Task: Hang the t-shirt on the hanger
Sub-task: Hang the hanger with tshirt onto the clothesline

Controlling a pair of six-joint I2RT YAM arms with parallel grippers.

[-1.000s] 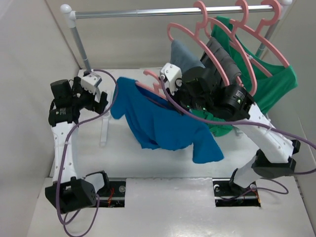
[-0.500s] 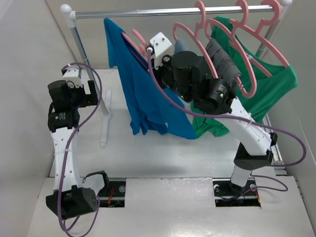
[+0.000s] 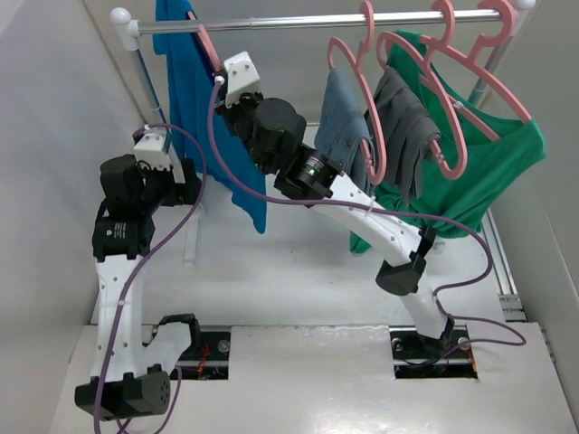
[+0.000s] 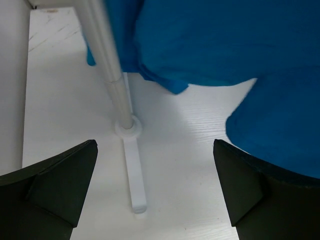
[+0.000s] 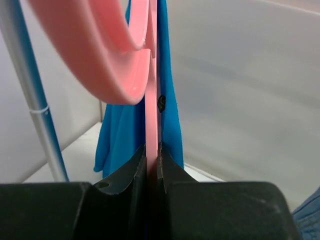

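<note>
I saw a white, wood-grained tabletop [image 4: 65,105] carrying the flat white plastic foot [image 4: 135,175] of a clothes rack; the rack's silver metal upright pole [image 4: 106,57] stood in a round socket on that foot

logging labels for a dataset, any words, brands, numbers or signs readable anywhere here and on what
No readable text in any view.
Royal-blue cloth t-shirt: plain, no print.
Slim pink plastic hanger: no readable marking.
Small red tag by the left arm's base: too small to read.
</note>
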